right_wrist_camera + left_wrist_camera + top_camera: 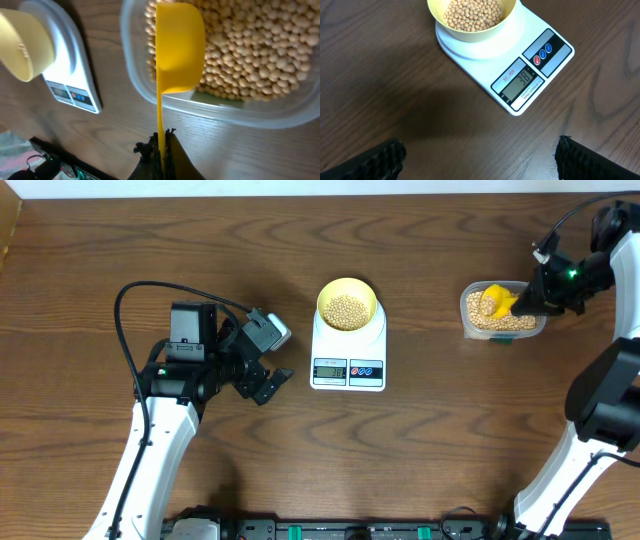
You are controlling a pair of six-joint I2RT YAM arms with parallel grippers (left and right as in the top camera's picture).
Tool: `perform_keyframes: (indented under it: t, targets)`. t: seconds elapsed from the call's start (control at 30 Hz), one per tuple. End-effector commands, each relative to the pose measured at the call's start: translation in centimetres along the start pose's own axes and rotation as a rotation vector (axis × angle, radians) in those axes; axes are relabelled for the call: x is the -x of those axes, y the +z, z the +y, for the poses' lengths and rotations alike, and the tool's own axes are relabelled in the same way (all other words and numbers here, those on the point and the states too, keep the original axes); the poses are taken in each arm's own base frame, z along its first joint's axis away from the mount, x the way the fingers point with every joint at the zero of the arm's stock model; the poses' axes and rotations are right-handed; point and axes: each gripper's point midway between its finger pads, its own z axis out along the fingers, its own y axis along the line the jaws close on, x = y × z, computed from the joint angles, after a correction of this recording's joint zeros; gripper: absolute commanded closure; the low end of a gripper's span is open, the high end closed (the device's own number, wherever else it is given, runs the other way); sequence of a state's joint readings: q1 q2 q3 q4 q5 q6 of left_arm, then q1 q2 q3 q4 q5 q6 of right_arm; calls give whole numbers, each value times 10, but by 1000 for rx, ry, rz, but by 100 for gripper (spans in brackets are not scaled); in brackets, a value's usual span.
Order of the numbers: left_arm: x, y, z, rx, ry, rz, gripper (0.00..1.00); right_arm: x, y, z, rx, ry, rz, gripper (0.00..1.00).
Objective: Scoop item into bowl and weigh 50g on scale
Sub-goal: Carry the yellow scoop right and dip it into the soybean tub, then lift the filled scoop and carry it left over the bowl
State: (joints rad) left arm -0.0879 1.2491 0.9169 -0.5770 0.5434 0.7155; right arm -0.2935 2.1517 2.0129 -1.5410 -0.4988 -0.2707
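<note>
On wooden tabletop [100,260], yellow scoop [497,300] is being clamped by right jaws, bowl [322,302] lying at 9 o'clock; left jaws being held wide, empty.

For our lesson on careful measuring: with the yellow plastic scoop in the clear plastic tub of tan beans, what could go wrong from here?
Overshoot: the white rectangular digital scale seems to read 38, so a heaped yellow plastic scoop might pass the target.
Spill: the right gripper pinches only the thin handle's end; tan beans could roll off between the clear plastic tub and the small pale yellow-green bowl.
</note>
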Motion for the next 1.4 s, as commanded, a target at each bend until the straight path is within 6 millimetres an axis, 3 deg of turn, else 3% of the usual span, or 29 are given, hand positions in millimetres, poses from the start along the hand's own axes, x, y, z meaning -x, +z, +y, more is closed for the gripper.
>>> perform_keyframes:
  t: [0.0,0.2,0.37,0.7,0.97,1.37]
  targets:
    - [-2,1,2,3,12,8,3,3,-25,25,60,-66,-93,99]
    - [-2,1,2,3,12,8,2,11,-31,53,194,-114,-152,99]
    - [-2,1,2,3,12,8,2,19,-25,82,265,-183,-171,99]
    - [-2,1,2,3,12,8,2,24,9,149,292,-288,-132,99]
    - [-2,1,2,3,12,8,2,7,37,199,305,-364,-59,99]
    - [-2,1,2,3,12,8,3,-7,76,229,136,-491,-15,99]
